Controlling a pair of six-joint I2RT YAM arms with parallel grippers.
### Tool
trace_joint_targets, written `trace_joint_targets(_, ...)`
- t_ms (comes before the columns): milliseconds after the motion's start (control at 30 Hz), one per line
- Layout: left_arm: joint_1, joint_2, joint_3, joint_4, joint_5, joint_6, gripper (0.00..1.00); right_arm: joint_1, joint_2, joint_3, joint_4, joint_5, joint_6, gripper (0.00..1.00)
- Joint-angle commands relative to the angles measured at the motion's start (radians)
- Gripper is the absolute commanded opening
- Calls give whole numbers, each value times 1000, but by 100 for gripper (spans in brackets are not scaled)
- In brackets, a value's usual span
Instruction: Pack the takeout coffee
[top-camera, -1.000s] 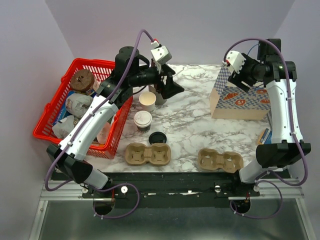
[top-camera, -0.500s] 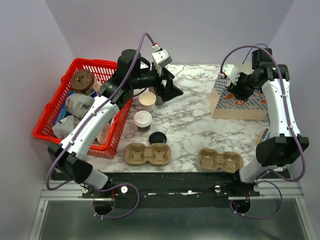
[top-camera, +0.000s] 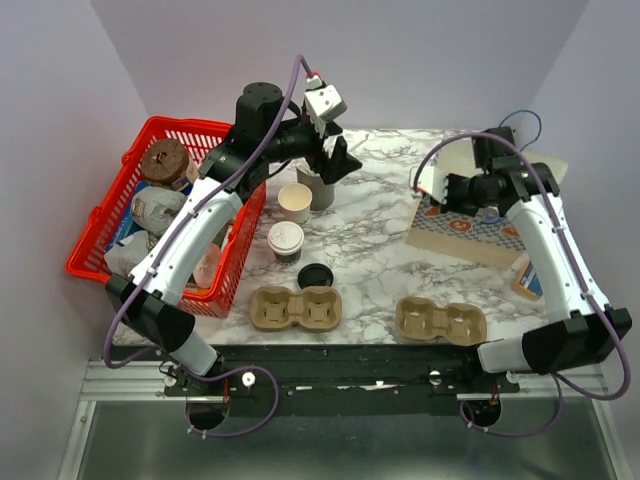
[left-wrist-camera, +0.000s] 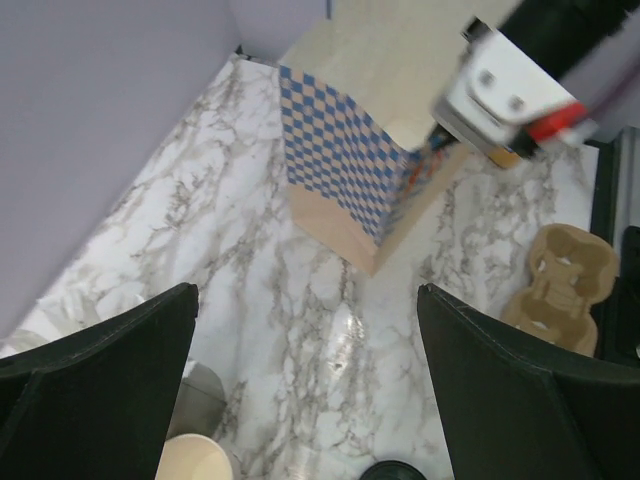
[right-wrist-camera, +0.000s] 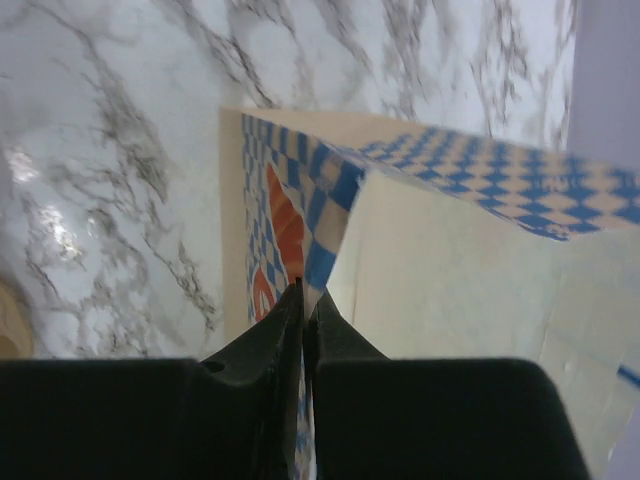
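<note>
Barely started: dark white-lidded paper cup (top-camera: 285, 241) sits on the counter (top-camera: 370, 250); right jaws pinch the blue-checkered paper bag (top-camera: 462, 238), left jaws gape empty.

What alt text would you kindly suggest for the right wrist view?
The right hand pinches the rim of a blue-checked paper bag with orange print, its dark fingers filling the bottom. White marble table lies at left.

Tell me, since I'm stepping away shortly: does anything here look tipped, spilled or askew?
The blue-checkered paper bag on the right side of the table is tilted over rather than standing square, its rim pinched by the right end effector. I see nothing spilled.
</note>
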Motion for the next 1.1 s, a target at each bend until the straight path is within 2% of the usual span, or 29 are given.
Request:
trace_joint_targets(0,39,80,137,-13,-28,97,98,144,-86,-141,97,-14,-24,15)
trace_joint_targets(200,48,195,300,-44,123,163,98,294,-111,-184,167,-17,65,15)
trace_joint_targets(500,25,281,383,56,292,89,98,409,-171,-155,136,-34,16,15)
trace_joint_targets(700,-2,286,374,-1,292,90,98,489,-199,-187,170,-14,5,16)
trace_joint_targets(867,-44,309,370,-77,138,83,98,503,-197,-207,205,-3,18,17)
trace_joint_targets(1067,-80,371,368,-76,87,63,97,517,-208,-221,208,3,18,18)
